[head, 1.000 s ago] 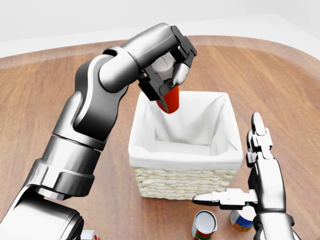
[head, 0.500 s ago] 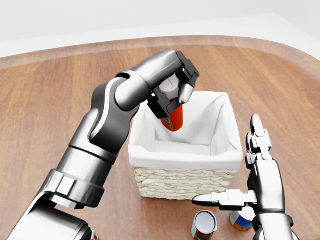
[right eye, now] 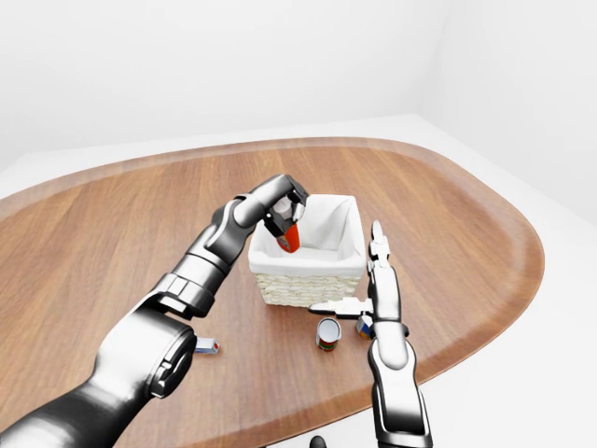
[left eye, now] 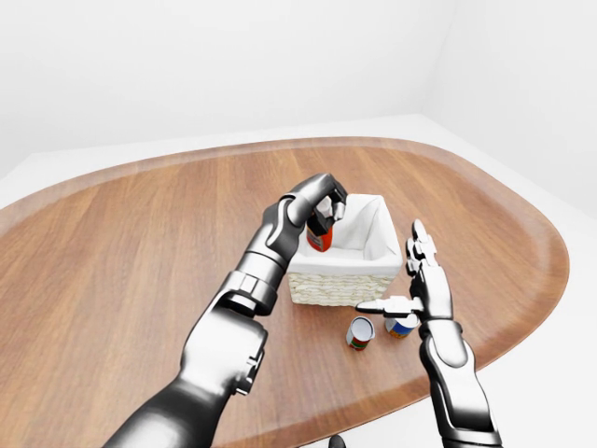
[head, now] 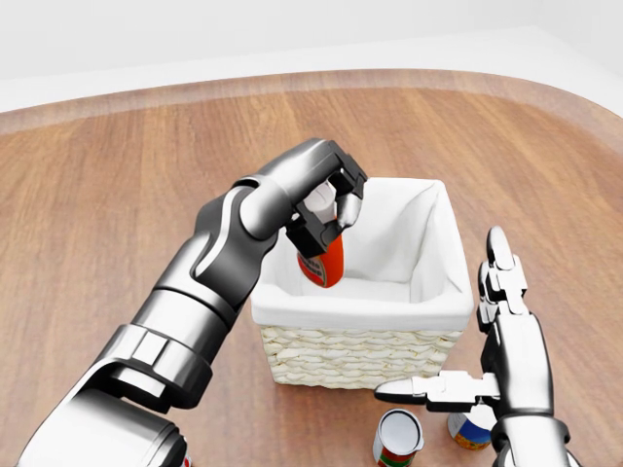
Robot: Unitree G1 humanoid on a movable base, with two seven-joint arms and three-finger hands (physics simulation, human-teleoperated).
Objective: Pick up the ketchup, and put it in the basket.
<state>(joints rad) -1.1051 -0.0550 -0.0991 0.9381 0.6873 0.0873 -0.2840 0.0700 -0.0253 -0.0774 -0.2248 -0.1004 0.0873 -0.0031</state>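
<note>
Now the fingers [head: 348,209] of the left hand [head: 326,199] are closed round the top of the ketchup [head: 323,263], a red bottle hanging cap-up and a little tilted. In the head view the bottle's lower part is sunk below the rim of the basket [head: 362,313], inside its left half, close to the left wall of the white cloth lining; whether it touches the lining or the basket's floor cannot be told. The left arm reaches in from the lower left of that view and bends over the basket's left edge.

The right hand [head: 487,360] stands just to the right of the basket, its fingers spread open and holding nothing: one long finger points up beside the basket's right wall, and another points left, below the woven wall.

Below the basket in the head view, just under that sideways finger, stands a can [head: 397,437] with a pale top and a red and green label. A second can [head: 470,428], with a blue and yellow label, sits just right of it, partly hidden by the right hand.

Further from the basket, in the right-eye view, a small box [right eye: 209,347] lies on the bench [left eye: 112,252] to the lower left, beside the left forearm. The bench is a broad rounded wooden top.
</note>
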